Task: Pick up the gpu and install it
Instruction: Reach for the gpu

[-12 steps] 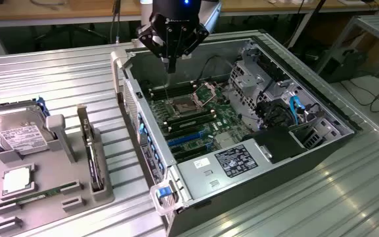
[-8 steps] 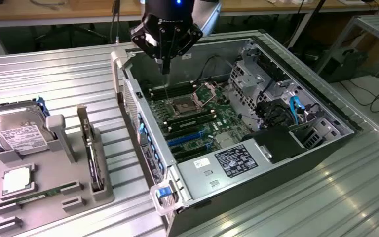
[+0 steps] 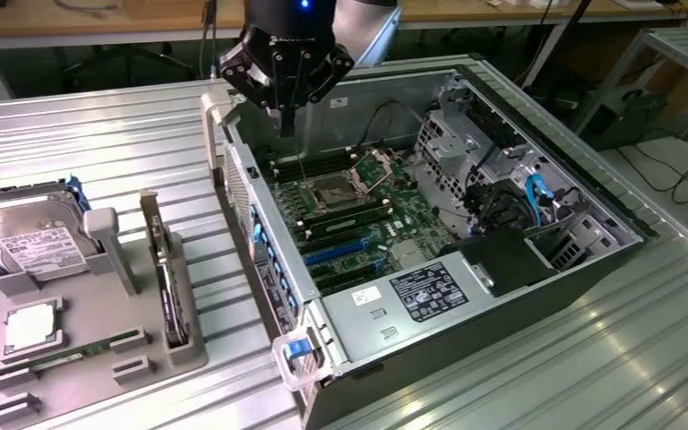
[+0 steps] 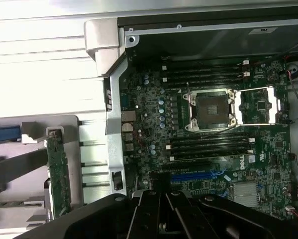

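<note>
The gpu (image 3: 160,269) stands on its edge in a slot of the grey holder tray (image 3: 194,345) at the exterior view's left, its silver bracket at the far end. In the wrist view the gpu (image 4: 57,174) shows its green circuit board face. My gripper (image 3: 286,125) hangs above the far end of the open computer case (image 3: 613,260), over the motherboard (image 3: 410,210), well apart from the gpu. Its black fingers are pressed together with nothing between them. The wrist view has the gripper (image 4: 164,199) near the memory slots.
On the grey tray stand a silver hard drive (image 3: 36,244), a square processor chip (image 3: 31,324) and a narrow green memory stick (image 3: 72,356). Inside the case are the open CPU socket (image 3: 330,193), memory slots, blue expansion slots (image 3: 341,255) and cables. The ribbed metal table (image 3: 559,358) surrounds everything.
</note>
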Robot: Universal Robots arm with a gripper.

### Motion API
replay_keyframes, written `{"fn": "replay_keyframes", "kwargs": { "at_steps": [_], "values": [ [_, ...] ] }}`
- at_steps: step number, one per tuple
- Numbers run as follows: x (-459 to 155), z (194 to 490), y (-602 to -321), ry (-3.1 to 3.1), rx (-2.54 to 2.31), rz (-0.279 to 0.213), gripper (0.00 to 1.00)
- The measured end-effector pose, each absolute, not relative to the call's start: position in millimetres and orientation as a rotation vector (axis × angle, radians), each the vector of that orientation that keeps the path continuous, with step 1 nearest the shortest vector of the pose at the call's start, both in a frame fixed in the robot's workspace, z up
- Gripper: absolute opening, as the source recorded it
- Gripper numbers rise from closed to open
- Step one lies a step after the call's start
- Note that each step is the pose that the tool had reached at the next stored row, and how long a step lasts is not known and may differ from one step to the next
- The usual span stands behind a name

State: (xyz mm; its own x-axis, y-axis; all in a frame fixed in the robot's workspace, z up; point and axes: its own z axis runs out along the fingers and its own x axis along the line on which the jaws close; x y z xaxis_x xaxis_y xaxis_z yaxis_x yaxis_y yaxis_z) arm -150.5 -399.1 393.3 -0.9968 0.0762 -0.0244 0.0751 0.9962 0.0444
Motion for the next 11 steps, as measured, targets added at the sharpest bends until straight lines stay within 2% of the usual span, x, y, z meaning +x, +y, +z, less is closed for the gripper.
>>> {"fn": "replay_keyframes", "kwargs": {
  "at_steps": [11],
  "values": [
    [-173,393,-400,3.113,0.118,0.068,0.11]
  ]
}}
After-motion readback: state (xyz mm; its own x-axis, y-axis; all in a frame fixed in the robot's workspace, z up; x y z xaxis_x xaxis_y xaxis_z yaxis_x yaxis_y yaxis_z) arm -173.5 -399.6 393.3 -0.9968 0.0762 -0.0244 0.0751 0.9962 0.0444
